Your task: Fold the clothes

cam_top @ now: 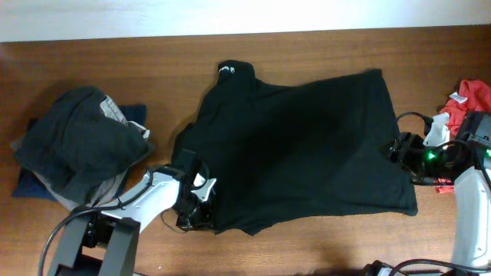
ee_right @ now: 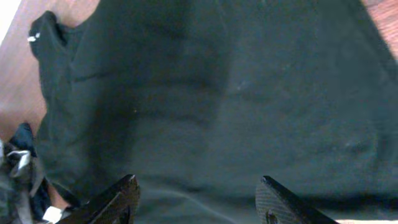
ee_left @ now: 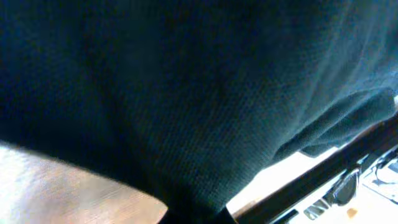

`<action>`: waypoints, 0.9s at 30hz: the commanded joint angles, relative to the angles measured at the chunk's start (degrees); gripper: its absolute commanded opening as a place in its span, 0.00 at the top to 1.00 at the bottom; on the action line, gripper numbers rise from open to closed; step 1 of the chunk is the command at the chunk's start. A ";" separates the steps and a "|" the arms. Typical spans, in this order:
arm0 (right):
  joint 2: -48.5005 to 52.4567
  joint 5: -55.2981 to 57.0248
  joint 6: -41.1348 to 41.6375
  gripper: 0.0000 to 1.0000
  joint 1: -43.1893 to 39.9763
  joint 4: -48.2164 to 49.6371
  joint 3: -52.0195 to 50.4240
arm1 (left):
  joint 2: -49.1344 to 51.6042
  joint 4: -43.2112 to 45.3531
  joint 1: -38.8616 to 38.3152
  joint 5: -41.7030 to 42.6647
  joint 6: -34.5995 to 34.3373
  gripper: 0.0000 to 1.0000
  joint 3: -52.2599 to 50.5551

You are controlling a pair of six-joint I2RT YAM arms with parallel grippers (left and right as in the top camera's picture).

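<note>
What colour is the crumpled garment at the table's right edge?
The garment is red; best seen in the overhead view.

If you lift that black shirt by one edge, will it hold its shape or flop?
Probably flop: the shirt lies limp and wrinkled, so it should drape and sag. Its knit looks thin up close, so likely light. Pushed, it would probably bunch on the table rather than slide.
</note>
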 commanded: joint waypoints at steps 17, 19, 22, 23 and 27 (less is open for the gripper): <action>0.72 11.74 2.08 0.24 0.35 -3.28 -1.55 | -18.67 -13.73 8.48 -23.54 -2.86 0.90 5.16; 1.20 12.94 3.65 0.22 0.24 -2.97 -2.99 | -18.67 -12.44 8.48 -23.54 -2.84 0.90 5.16; 2.14 12.98 4.85 0.21 0.24 -0.13 -6.12 | -18.67 -9.11 8.48 -23.58 -2.82 0.90 5.16; 2.58 12.63 4.85 0.21 0.24 0.94 -7.19 | -18.67 -7.63 8.48 -23.56 -2.82 0.90 5.16; 3.89 12.44 4.79 0.21 0.24 2.60 -8.98 | -18.69 -6.78 8.46 -18.05 -2.80 0.87 5.18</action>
